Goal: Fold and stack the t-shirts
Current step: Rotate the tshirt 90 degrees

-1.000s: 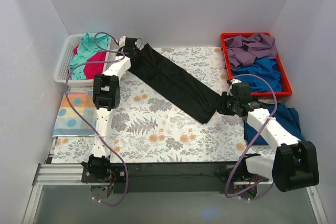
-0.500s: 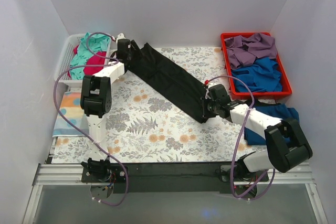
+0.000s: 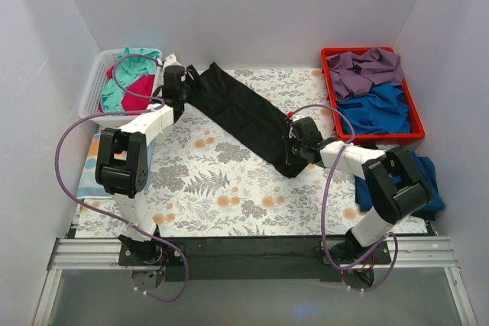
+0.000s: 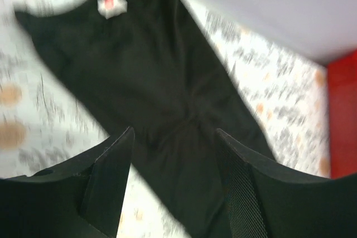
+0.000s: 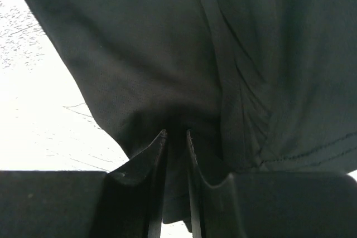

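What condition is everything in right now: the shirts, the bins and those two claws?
Black t-shirt: folded into a long strip, lying diagonally on the table sheet.
Left claw: open, empty, over the strip's neck end.
Right claw: slightly open, over the strip's other end.
Dark blue t-shirt: folded, lying flat.
Red bin: holding rumpled purple cloth and blue cloth.
White basket: holding rumpled teal t-shirt and magenta t-shirt.
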You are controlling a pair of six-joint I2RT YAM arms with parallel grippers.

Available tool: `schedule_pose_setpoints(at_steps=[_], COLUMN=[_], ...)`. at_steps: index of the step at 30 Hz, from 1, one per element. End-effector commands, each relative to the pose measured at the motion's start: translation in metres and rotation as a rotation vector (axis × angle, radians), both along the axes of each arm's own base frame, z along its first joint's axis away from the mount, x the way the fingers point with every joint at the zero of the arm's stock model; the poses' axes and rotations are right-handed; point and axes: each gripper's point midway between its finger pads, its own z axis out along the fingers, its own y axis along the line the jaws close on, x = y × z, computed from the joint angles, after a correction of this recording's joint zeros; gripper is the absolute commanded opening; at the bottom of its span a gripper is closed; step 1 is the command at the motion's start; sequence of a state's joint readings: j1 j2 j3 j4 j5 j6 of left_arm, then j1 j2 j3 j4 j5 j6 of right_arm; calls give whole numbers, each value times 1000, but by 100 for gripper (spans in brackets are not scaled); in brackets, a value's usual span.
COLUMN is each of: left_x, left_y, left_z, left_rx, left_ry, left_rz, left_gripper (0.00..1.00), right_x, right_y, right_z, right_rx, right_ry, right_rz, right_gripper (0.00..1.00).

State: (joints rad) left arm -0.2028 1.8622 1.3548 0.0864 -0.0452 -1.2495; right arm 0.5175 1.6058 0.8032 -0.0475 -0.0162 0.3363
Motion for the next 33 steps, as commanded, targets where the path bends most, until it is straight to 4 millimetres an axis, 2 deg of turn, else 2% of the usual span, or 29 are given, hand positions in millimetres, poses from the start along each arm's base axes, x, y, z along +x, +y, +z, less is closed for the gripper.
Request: schedule_pose_setpoints(at_steps=[1,2,3,4,6,7,9,10,11,12,13,15,16,18,19,22,24,26,29,30,31,32,33], left_x=[-46,-53,-61,-69,-82,-89,-103,-106,-113,-116,-119,-123,-124,-123,-123,-124,-126,-130,-138,-140,-142,-149,-153], left_y=[-16,-19,-29,-29,-41,-42,-45,-43,-42,-40,-38,-32,-30,-27,-27,-28,-27,-25,-20,-18,-15,-12,-9], left_z=[-14,-7,-10,-19,-17,-23,-27,-28,-35,-31,-32,-32,-32,-29,-30,-30,-30,-29,-25,-23,-22,-24,-24], left_rx=[13,7,16,33,48,65,88,91,98,93,98,120,127,138,146,148,146,146,152,156,162,172,172], left_ry=[77,66,71,90,92,118,137,141,157,150,155,163,166,166,170,180,190,191,190,191,195,216,225], left_rz=[-18,-26,-42,-36,-56,-51,-46,-40,-43,-38,-33,-16,-12,0,-5,-9,-9,-5,6,9,16,18,27], left_gripper=[58,58,58,58,61,63,67,67,67,67,68,68,68,68,68,68,68,68,68,68,68,73,80], right_x=[-24,-39,-44,-58,-73,-88,-98,-114,-121,-122,-139,-153,-166,-177,-189,-200,-197,-192,-176,-174,-171,-166,-163], right_y=[10,16,19,30,38,52,68,82,91,103,117,129,148,162,177,192,200,208,200,193,188,178,170], right_z=[-19,-25,-27,-29,-35,-35,-36,-39,-38,-33,-35,-36,-32,-30,-28,-23,-10,13,50,66,75,80,96], right_rx=[-22,-27,-35,-35,-49,-48,-48,-55,-52,-47,-56,-79,-76,-83,-81,-97,-84,-58,-91,-89,-88,-106,-81], right_ry=[48,64,61,69,80,78,80,83,91,69,67,63,52,39,33,7,-34,-91,-200,-224,-243,-275,-299], right_rz=[35,63,64,85,93,134,130,175,171,172,221,231,269,297,332,370,374,393,334,320,301,267,236], right_gripper=[25,25,25,25,25,25,25,25,25,25,25,25,25,25,25,25,25,25,25,25,26,27,27])
